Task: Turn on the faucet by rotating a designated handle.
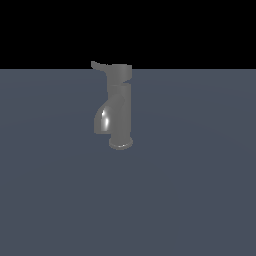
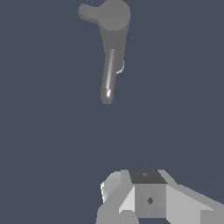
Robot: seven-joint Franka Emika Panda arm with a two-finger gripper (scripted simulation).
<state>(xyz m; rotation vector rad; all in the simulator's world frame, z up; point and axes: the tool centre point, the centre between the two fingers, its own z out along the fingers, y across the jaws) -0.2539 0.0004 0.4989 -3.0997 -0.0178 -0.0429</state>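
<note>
Because the gripper (image 2: 131,205) is well away from the tap (image 2: 114,26), the reaching step has hardly begun. I cannot tell if its jaws are wide or narrow. Next it must reach the thin handle (image 2: 87,12) far ahead of it and push it round.

I see the faucet (image 2: 114,39) from above, its cap round, the handle (image 2: 89,12) projecting toward 10 o'clock. My gripper (image 2: 144,199) sits well apart from it, finger state indeterminate.

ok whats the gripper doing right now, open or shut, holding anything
Gripper: cannot tell whether open or shut; only partly in the wrist view, holding nothing visible, clear of the faucet and its handle.
</note>
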